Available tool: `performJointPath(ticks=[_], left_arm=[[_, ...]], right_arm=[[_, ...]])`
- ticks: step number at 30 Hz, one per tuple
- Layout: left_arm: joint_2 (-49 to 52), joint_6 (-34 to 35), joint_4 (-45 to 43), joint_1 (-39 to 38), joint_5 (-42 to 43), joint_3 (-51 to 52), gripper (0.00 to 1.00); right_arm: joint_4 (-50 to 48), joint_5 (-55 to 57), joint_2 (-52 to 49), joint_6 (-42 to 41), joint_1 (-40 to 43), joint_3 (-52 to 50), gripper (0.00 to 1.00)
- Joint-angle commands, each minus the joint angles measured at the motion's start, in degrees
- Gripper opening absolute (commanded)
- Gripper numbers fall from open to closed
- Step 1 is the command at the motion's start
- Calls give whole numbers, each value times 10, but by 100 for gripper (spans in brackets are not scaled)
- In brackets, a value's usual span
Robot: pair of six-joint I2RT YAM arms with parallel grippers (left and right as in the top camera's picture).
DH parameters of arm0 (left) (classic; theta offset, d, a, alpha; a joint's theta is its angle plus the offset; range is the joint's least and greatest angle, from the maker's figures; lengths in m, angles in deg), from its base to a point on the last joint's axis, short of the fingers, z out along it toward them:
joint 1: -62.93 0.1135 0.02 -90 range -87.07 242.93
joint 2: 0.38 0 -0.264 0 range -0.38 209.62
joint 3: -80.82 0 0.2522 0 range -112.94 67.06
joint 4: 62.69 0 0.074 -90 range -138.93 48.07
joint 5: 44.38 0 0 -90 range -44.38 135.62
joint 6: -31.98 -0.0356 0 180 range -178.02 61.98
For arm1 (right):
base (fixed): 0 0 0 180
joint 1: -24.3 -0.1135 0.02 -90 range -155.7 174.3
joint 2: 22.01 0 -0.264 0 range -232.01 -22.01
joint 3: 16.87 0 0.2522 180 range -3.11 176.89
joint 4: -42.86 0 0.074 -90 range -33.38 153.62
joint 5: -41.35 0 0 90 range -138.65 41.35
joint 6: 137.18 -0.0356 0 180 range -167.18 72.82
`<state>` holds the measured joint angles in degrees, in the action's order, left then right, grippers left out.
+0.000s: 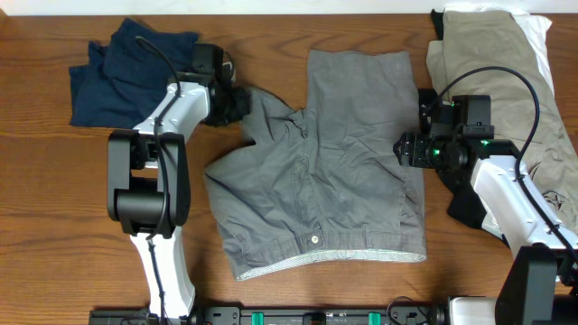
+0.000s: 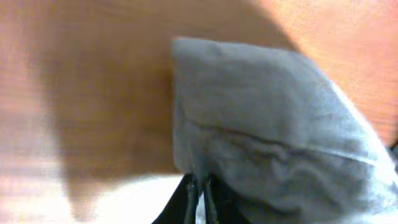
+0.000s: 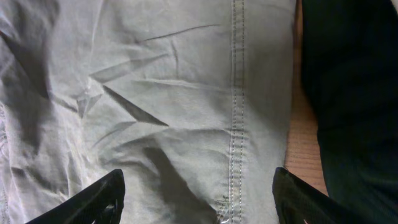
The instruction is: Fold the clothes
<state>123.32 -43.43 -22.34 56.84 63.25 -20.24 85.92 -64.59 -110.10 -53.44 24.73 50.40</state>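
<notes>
Mid-grey shorts [image 1: 343,171] lie spread in the middle of the table, waistband with the metal snap button [image 1: 314,239] toward the front edge. My left gripper [image 1: 237,104] is shut on the shorts' left leg hem and holds it pulled out to the left; the wrist view shows the pinched grey fabric [image 2: 273,124] over the fingers [image 2: 200,199]. My right gripper [image 1: 408,149] is open, its fingers [image 3: 196,199] spread just above the shorts' right side seam [image 3: 236,124].
A navy garment [image 1: 126,68] lies crumpled at the back left. Khaki and white clothes [image 1: 506,72] are piled at the back right, with a black garment [image 1: 470,208] beside my right arm, also dark in the right wrist view [image 3: 354,93].
</notes>
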Motion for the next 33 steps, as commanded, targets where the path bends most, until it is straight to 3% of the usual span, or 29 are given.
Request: performJointPath(ticks=[1,9,12,16,21,25,33], left_arm=[[12,-3,-37,1,-1,2,8],[12,-23,-170,7,-1,2,8],[11,-23,-177,17,5,-13,8],[-5,-23,-107,37,38,-48,8],[-65,-44,10,60,38,-68,13],[-125,-86,102,66,38,-68,15],[-163,-131,184,54,38,-68,16]], right_arm=[[-2,-6,10,8,3,10,74],[-8,-10,10,8,3,10,74],[-12,-10,10,8,3,10,74],[-10,-10,10,8,3,10,73],[21,-6,7,2,-14,10,64],[91,106,7,-75,-26,10,68],[94,131,7,-83,-27,3,66]])
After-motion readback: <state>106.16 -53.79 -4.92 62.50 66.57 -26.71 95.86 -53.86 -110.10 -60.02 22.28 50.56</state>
